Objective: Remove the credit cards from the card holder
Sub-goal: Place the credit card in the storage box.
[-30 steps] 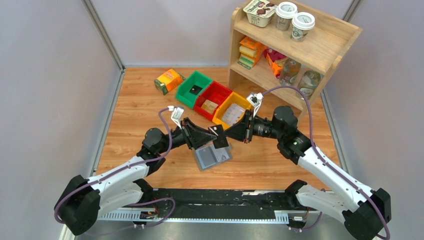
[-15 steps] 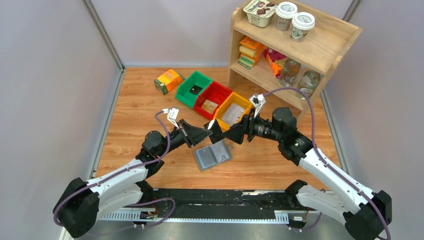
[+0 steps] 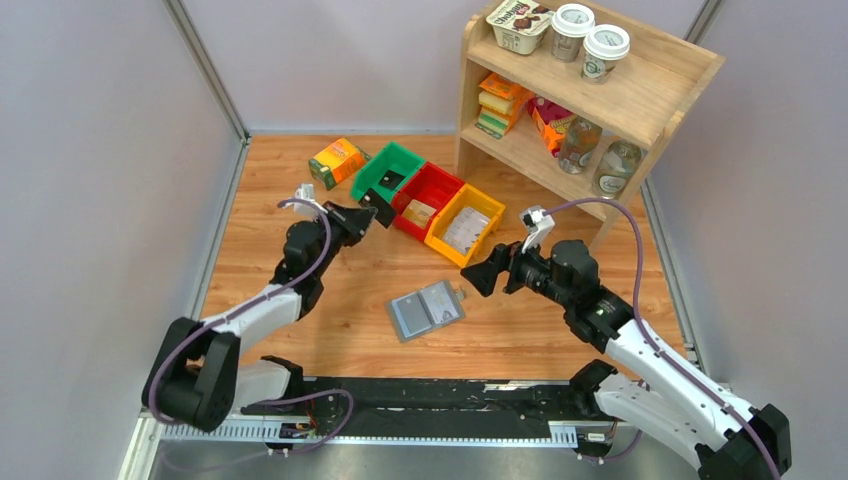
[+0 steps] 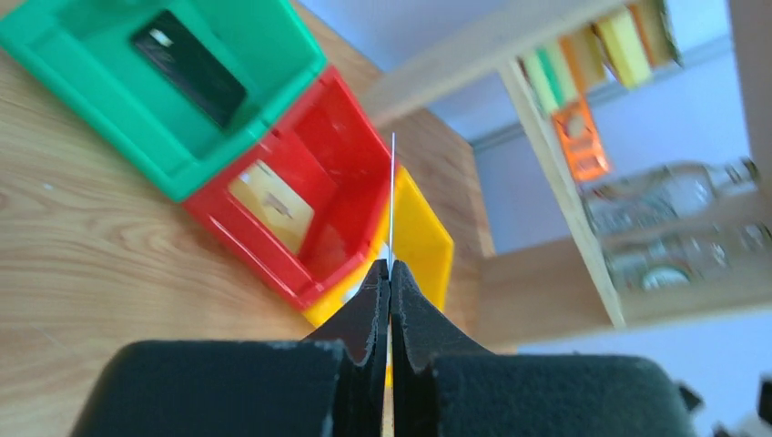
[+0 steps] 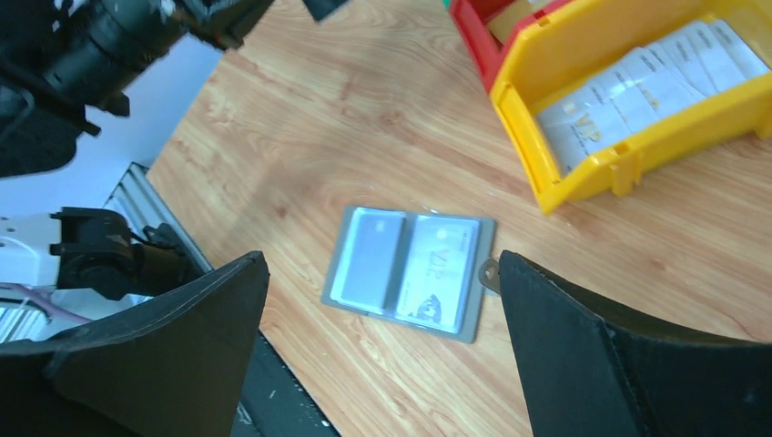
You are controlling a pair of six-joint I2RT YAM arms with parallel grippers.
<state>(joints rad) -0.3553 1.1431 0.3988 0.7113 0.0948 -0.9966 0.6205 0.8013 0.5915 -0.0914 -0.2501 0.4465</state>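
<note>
**1 card pinched, 2 left in the pockets**

Nearest us, at lower centre of the top view, the card holder [image 3: 425, 311] lies spread open and flat on the table [image 3: 270, 262]. Its pockets face up, so we can read them. 2 credit cards [image 5: 369, 258] seem to sit behind the clear plastic, 1 grey and 1 pale and printed.

Just beyond, right of centre, the right gripper [image 3: 480, 274] hangs with its jaws spread wide and nothing between them. It tilts toward the holder, which we judge to be the pose for the next pull.

Farther off, left of centre, the left gripper [image 4: 390, 275] is clamped tight on a thin dark card [image 4: 391, 209]. The card is held on edge by the green bin [image 4: 137, 137], with the red bin [image 4: 350, 118] and yellow bin [image 5: 628, 155] farther right. All 3 hold cards, so we read this as sorting. Which bin it goes to we cannot tell.
</note>
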